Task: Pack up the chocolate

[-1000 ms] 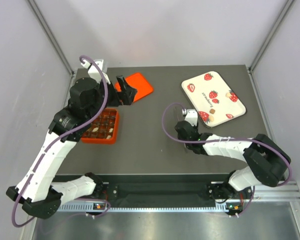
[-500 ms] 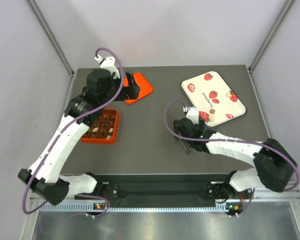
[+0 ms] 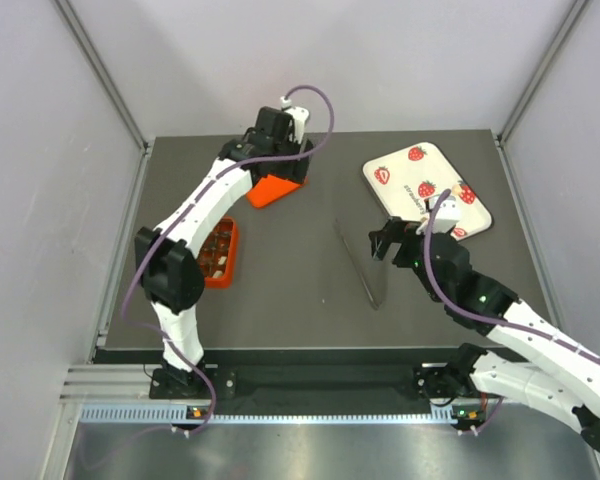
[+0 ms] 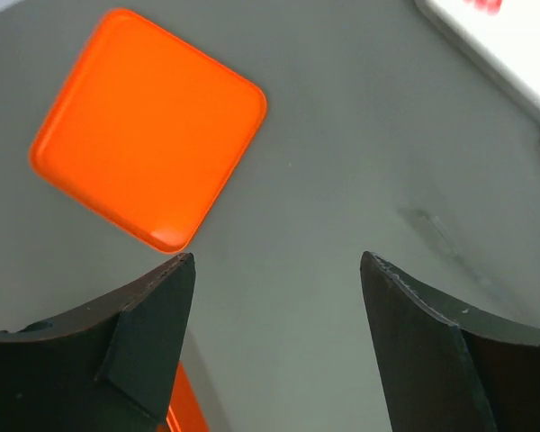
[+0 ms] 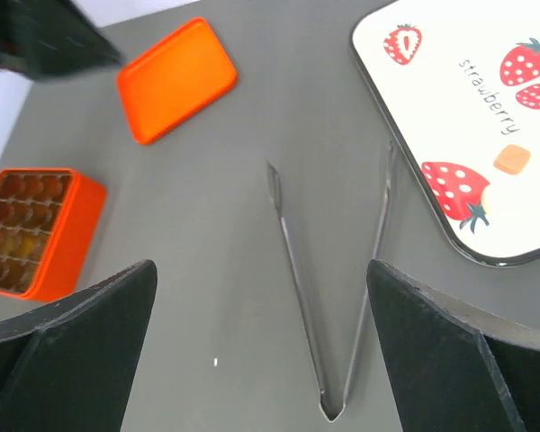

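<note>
Since the earlier frame the left arm has swung out to the far edge of the tabletop (image 3: 300, 290). The right arm has risen, leaving the metal tongs (image 5: 292, 261) lying flat and spread in a V.

The white tray (image 5: 450, 99) carries the word "strawberry" in small dark letters among its red strawberry prints. No other writing is readable.

The left gripper (image 4: 274, 261) has its fingers (image 4: 153, 306) spread wide with nothing between them. It hovers above the orange lid (image 4: 148, 126), which lies flat on the tabletop. The right gripper (image 5: 261, 265) is also spread wide and empty, apart from the tongs below it.

The left arm is stretched long, wrist pointing down over the lid. The right arm is raised high (elbow near the front edge), wrist aimed left across the tongs.

Of the chocolate, one orange-brown piece (image 5: 511, 159) sits on the tray beside a strawberry print, and more pieces fill the compartments of the orange box (image 5: 81, 234) at the left.
</note>
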`<action>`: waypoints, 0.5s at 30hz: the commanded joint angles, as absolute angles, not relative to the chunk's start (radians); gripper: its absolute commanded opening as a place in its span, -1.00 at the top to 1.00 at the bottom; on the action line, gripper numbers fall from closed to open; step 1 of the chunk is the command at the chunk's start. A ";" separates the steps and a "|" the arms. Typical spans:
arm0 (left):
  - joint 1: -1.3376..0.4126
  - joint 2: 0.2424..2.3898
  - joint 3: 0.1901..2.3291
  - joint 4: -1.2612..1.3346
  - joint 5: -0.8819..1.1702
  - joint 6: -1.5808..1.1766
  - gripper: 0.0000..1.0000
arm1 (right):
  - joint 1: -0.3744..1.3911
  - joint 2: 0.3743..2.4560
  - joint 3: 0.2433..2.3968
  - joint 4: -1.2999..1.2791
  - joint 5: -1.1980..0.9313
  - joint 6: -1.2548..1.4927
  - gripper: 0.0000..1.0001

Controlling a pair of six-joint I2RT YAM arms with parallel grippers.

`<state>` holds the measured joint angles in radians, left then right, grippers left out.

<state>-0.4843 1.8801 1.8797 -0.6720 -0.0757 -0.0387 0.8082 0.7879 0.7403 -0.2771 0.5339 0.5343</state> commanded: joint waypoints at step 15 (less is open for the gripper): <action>-0.356 2.232 1.994 -0.608 0.083 0.259 -0.38 | 0.792 0.704 0.667 -0.232 0.486 0.522 -0.99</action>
